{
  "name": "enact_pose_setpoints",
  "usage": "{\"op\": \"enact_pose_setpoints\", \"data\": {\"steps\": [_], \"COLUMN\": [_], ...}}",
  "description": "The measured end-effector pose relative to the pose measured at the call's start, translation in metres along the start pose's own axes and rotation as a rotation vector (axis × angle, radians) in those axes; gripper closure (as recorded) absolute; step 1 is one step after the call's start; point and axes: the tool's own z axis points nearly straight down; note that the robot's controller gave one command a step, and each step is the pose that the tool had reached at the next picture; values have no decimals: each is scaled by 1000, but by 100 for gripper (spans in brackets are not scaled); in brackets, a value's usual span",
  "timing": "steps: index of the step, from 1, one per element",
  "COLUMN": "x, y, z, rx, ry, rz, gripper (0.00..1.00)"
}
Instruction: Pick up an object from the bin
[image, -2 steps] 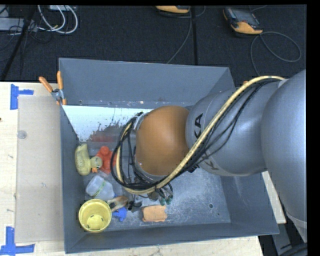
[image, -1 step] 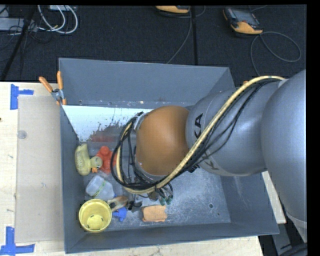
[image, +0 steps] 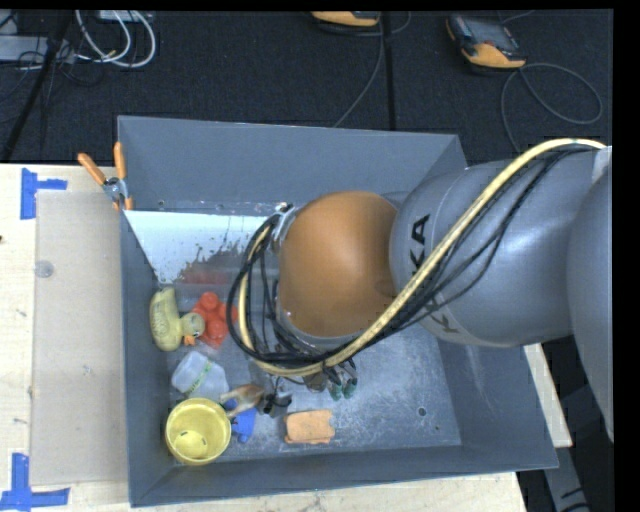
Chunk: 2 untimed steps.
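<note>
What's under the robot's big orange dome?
Black cables loop out from beneath the orange dome, round its left side and back along the arm. The floor straight below the dome is covered, so anything lying there is hidden.

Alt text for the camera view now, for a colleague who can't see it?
The arm, orange wrist cover leading, reaches from the right into the grey bin. Left of it and nearer the camera lie a yellow duck, a yellow cup and an orange sponge-like block.
</note>
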Motion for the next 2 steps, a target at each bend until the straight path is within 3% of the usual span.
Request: {"op": "enact_pose_setpoints", "data": {"steps": [1,2], "x": [-3,-4], "y": [2,5], "z": [-45,-83], "rx": [-1,0], "ry": [-14,2], "rz": [-6,-5], "gripper": [100,100]}}
